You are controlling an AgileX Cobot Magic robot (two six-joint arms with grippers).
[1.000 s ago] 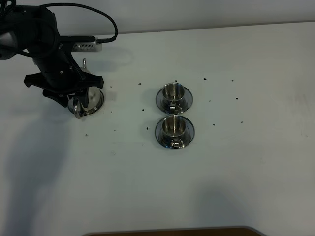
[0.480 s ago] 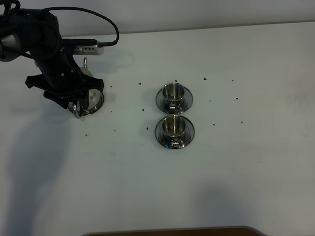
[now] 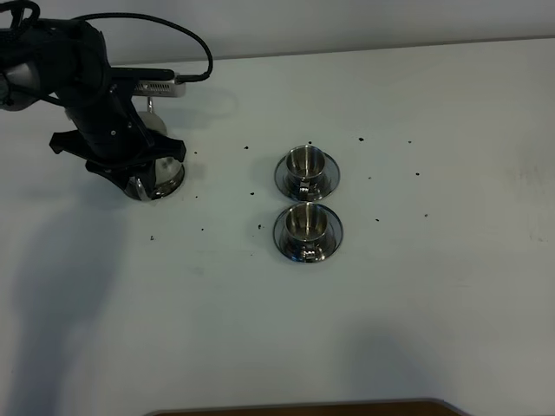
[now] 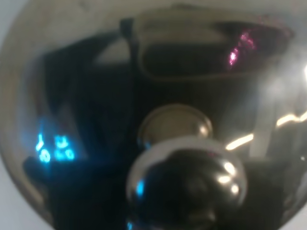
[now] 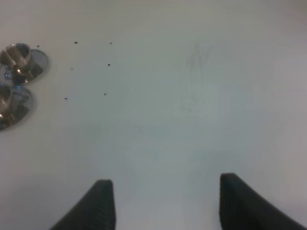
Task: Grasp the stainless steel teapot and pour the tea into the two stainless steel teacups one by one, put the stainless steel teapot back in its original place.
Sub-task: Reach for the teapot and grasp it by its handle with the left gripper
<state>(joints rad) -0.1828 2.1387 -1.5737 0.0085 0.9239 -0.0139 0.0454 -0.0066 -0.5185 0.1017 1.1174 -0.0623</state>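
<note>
The stainless steel teapot stands at the far left of the table, mostly hidden under my left arm. Its thin spout sticks out behind the arm. My left gripper hangs right over the pot at its handle side; its jaws are hidden. The left wrist view is filled by the pot's lid and knob. The two stainless steel teacups, the far one and the near one, stand on saucers at the middle; they also show in the right wrist view. No tea shows. The disc under the pot is hidden. My right gripper is open and empty over bare table.
Small dark specks are scattered on the white table around the cups. A black cable loops from the left arm at the back. A dark edge runs along the table's front.
My left arm has shifted slightly toward the front and right over the teapot, and the pot's loop handle is now more hidden under the gripper. The cups have not moved.
</note>
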